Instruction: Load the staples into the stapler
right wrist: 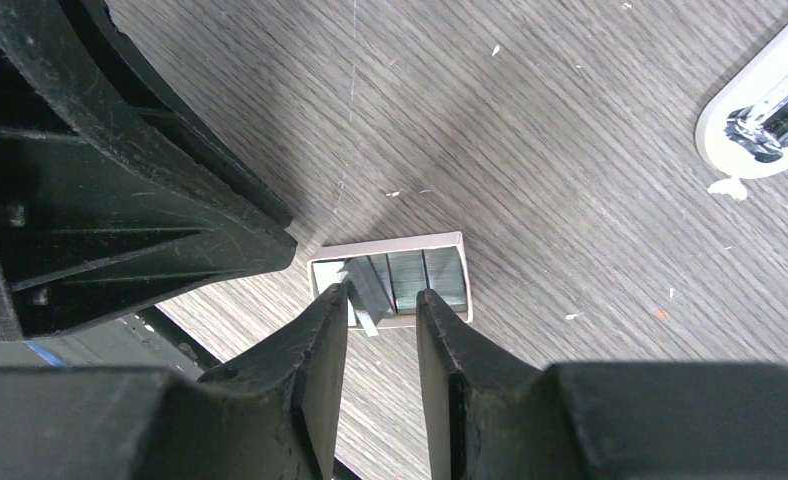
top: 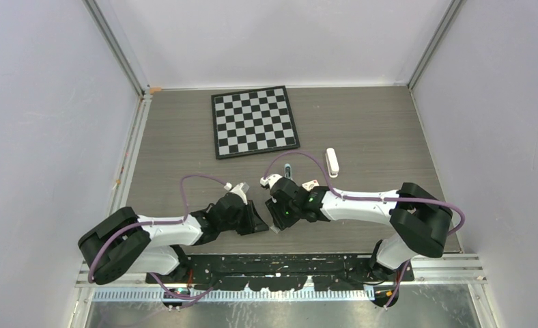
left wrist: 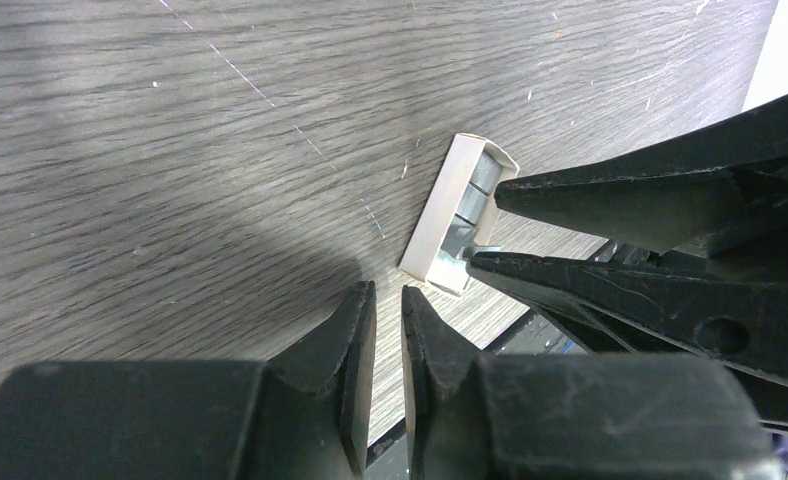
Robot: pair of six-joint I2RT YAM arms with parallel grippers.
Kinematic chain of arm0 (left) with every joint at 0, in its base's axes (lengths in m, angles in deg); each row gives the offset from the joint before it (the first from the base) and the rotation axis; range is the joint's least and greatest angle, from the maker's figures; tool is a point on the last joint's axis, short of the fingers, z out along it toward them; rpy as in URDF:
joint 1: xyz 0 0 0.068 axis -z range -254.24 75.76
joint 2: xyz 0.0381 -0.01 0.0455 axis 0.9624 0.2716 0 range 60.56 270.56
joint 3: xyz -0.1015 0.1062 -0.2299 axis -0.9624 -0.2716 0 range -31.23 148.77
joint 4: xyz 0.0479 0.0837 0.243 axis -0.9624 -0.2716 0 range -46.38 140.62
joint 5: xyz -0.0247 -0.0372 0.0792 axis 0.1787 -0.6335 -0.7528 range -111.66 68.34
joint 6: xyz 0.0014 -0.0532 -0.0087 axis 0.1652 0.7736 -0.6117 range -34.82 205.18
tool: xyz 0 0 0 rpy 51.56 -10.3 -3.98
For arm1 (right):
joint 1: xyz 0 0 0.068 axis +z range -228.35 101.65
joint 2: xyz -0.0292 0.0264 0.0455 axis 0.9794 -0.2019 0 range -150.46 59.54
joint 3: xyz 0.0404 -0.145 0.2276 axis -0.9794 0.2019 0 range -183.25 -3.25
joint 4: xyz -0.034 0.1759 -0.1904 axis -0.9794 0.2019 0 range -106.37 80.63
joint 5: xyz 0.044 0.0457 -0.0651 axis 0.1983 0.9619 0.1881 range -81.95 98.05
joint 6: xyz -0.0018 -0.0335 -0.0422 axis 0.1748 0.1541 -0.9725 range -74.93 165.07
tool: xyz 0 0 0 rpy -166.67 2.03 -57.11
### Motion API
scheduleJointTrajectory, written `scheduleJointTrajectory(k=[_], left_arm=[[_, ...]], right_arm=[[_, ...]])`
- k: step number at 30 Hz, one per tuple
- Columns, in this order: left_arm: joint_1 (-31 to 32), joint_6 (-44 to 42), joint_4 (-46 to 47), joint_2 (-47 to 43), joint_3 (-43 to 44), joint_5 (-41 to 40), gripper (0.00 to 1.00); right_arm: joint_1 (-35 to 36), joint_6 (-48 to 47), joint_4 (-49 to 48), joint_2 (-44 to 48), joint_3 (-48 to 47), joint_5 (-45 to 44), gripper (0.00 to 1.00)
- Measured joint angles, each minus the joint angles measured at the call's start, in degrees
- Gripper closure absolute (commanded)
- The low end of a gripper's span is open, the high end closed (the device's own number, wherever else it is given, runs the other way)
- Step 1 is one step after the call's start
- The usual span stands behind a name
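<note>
Right wrist view: right gripper (right wrist: 380, 305), slightly parted, straddles staples (right wrist: 402, 280) in their tray; left gripper (left wrist: 388, 318) nearly closed, empty; stapler (top: 332, 162) unloaded, well apart.

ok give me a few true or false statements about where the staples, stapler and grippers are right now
1. The staples sit in a small open box on the table. True.
2. The right gripper has its fingertips at the box. True.
3. The stapler is held by the left gripper. False: it lies on the table beyond the right arm, untouched.
4. The stapler rests on the checkerboard. False: it lies on bare table to the board's right.
5. The left gripper grips the box. False: its nearly closed fingers stop just short of it, holding nothing.
</note>
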Motion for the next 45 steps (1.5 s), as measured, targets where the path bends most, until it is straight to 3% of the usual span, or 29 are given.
scheduleJointTrajectory(k=[16,45], left_arm=[[0.00,-0.02,-0.26,-0.72,0.00,-0.57,0.82],[0.00,-0.66,-2.19,-2.25,0.00,-1.68,0.81]], right_arm=[[0.00,-0.15,-0.04,-0.33,0.00,-0.11,0.73],[0.02,0.55,-2.73,-0.85,0.31,1.53,0.80]])
